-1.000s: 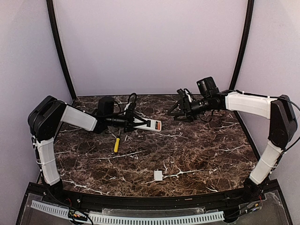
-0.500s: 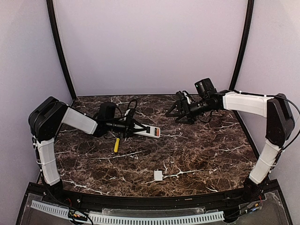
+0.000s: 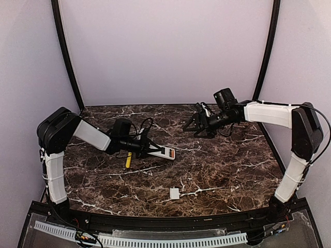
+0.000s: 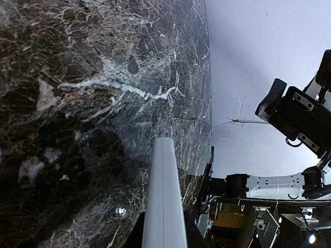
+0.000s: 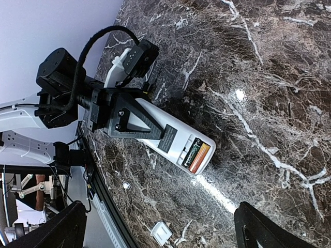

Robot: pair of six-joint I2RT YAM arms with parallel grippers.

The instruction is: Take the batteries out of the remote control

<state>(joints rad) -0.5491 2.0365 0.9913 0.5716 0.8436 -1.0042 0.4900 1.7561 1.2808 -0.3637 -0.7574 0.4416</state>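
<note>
The white remote control [image 3: 163, 151] sits in my left gripper [image 3: 146, 146], which is shut on its rear half, low over the marble table. In the right wrist view the remote [image 5: 178, 138] shows its open compartment facing up, with a dark greenish battery [image 5: 192, 151] and an orange-red battery [image 5: 201, 157] side by side inside. In the left wrist view only the remote's white edge [image 4: 164, 191] shows between the jaws of the left gripper [image 4: 164, 238]. My right gripper [image 3: 196, 123] hovers open and empty behind and right of the remote; its fingers [image 5: 261, 227] frame the right wrist view.
A yellow-handled screwdriver [image 3: 128, 160] lies just left of the remote. A small white square cover piece [image 3: 174, 193] lies nearer the front, also in the right wrist view [image 5: 159, 233]. Lavender walls enclose the table [image 3: 227, 165] at the back and sides.
My left gripper has lowered the remote toward the table. My right gripper has barely moved and has opened wider.
</note>
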